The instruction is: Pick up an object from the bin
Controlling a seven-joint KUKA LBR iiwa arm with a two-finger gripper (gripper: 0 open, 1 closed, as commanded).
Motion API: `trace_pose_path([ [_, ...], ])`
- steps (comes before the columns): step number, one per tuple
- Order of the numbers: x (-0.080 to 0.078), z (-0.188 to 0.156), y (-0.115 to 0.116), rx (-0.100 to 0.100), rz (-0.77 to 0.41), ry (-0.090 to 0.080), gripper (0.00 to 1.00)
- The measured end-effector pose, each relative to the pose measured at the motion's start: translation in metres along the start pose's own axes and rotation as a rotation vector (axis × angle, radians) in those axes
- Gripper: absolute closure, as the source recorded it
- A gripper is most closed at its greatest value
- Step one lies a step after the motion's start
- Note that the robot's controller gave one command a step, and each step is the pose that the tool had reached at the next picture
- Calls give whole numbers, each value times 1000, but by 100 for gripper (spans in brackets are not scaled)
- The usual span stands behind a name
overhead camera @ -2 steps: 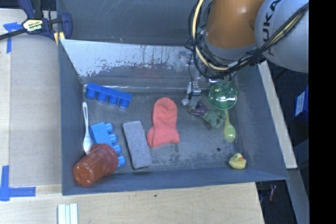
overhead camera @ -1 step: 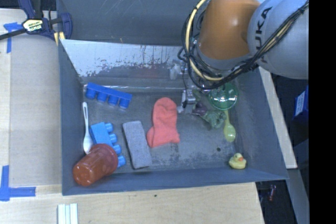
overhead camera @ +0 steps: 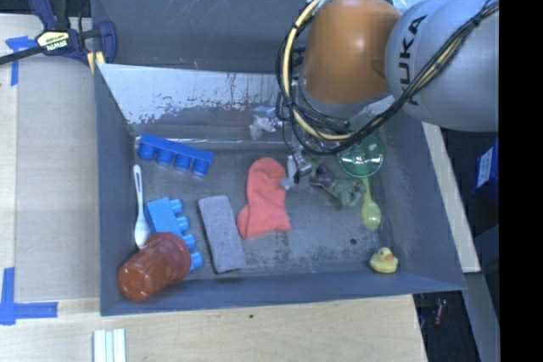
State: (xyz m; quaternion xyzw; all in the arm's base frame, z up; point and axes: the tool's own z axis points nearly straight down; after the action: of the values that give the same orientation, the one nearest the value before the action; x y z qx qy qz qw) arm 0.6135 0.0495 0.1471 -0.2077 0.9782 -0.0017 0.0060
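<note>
Gripper [overhead camera: 296, 169] is low in the bin [overhead camera: 197, 23], under the orange wrist cover [overhead camera: 348, 47]; its tip is at the upper right edge of the pink-red cloth [overhead camera: 265, 201]; can't tell whether the jaws are open or closed, since the wrist and cables hide them.

Cloth lies crumpled mid-floor, between the grey foam block [overhead camera: 221, 231] on its left and the green clutter [overhead camera: 348, 186] on its right; nothing is visibly gripped.

Likely target is the cloth; my read on handling: light, soft, no stiffness, will drape and sag once lifted; not fragile, not slippery; a flat patch gives nothing to bite.

Take it at a raised fold, the bunched top end nearest the tip; pinch deep enough to trap several layers.

Risk: the clear green disc [overhead camera: 363, 157] sits close to the wrist; a drifting approach could snag that instead.
</note>
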Motion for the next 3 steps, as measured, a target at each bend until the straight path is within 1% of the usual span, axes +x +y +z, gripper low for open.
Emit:
trace_pose_path([
  [1, 45, 57, 17, -2, 155, 1, 0],
  [2, 33, 67, 15, 1, 139, -7, 0],
  [3, 54, 75, 9, -3, 86, 3, 100],
])
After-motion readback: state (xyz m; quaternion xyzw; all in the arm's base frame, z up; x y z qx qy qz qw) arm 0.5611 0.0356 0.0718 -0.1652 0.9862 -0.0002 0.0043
